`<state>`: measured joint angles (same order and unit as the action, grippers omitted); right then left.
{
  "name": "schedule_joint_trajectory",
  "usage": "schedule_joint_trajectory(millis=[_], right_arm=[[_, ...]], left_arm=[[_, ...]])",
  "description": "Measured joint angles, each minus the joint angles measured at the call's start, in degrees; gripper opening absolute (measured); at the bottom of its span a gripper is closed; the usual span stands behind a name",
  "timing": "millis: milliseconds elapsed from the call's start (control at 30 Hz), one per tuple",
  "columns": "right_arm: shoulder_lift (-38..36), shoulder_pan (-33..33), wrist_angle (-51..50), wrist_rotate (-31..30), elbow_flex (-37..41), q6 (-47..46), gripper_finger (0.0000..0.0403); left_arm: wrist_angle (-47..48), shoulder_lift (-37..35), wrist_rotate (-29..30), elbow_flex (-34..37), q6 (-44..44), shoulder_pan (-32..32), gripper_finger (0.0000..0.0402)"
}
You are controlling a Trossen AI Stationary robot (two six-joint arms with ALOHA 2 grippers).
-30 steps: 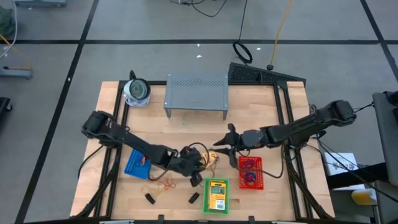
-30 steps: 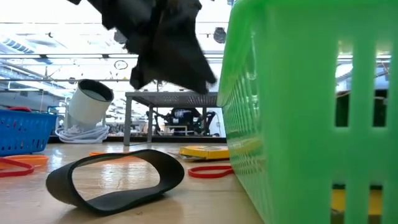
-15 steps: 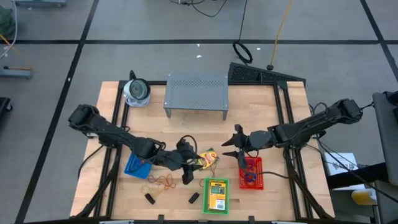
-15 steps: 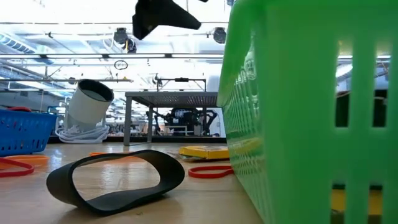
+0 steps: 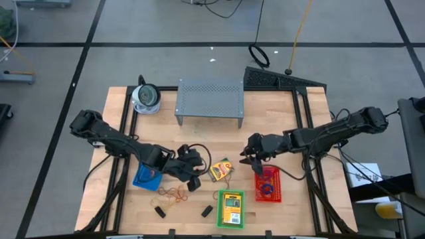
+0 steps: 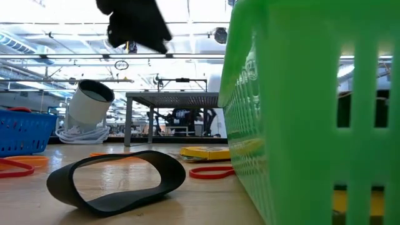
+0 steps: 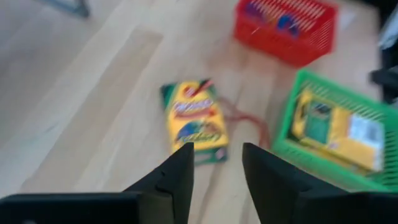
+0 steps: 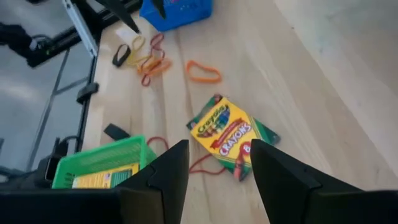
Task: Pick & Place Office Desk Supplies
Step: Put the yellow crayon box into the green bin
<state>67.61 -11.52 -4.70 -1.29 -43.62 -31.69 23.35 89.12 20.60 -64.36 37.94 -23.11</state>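
A yellow-orange crayon box (image 5: 220, 170) lies flat on the wood between my two grippers; it also shows as the crayon box (image 7: 194, 121) and the crayon box (image 8: 230, 134). A second box lies in the green basket (image 5: 231, 207). Rubber-band loops (image 5: 174, 194) and two black clips (image 5: 160, 211) (image 5: 206, 211) lie near the front edge. My left gripper (image 5: 197, 176) (image 7: 217, 149) hovers open and empty just left of the box. My right gripper (image 5: 247, 157) (image 8: 217, 146) hangs open and empty to the right of it.
The red basket (image 5: 267, 184) holds rubber bands and sits under my right arm. The blue basket (image 5: 147, 176) sits under my left arm. The grey perforated shelf (image 5: 209, 99) and a round white-grey object (image 5: 146, 97) stand at the far side. A black loop (image 6: 119, 178) lies close to the low camera.
My left gripper has risen and drawn back toward the table's left, away from the green basket, leaving the crayon box in plain view on the wood. My right gripper has pulled back slightly toward the right.
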Motion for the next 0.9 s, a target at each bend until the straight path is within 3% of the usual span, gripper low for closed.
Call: schedule_joint_trajectory(millis=[100,300,433,600,900], right_arm=[[0.0,1.17,-0.12,0.39,0.0,-1.69,0.016],[2.67,4.57,-0.42,9.82,0.01,-6.83,0.016],[5.48,6.18,0.18,13.47,0.0,-8.1,0.016],[7.56,7.09,0.07,13.57,0.0,-8.13,0.016],[7.52,8.56,0.6,13.6,0.0,-9.63,0.016]], left_arm=[[2.53,0.0,0.46,0.51,1.87,0.0,0.011],[2.21,0.18,0.66,1.46,2.79,0.0,0.0012],[-0.42,0.59,2.05,1.53,1.59,0.14,0.0008],[-0.39,1.29,2.79,1.51,2.71,1.2,0.0004],[-3.79,8.45,-4.28,1.55,3.56,4.35,0.0002]])
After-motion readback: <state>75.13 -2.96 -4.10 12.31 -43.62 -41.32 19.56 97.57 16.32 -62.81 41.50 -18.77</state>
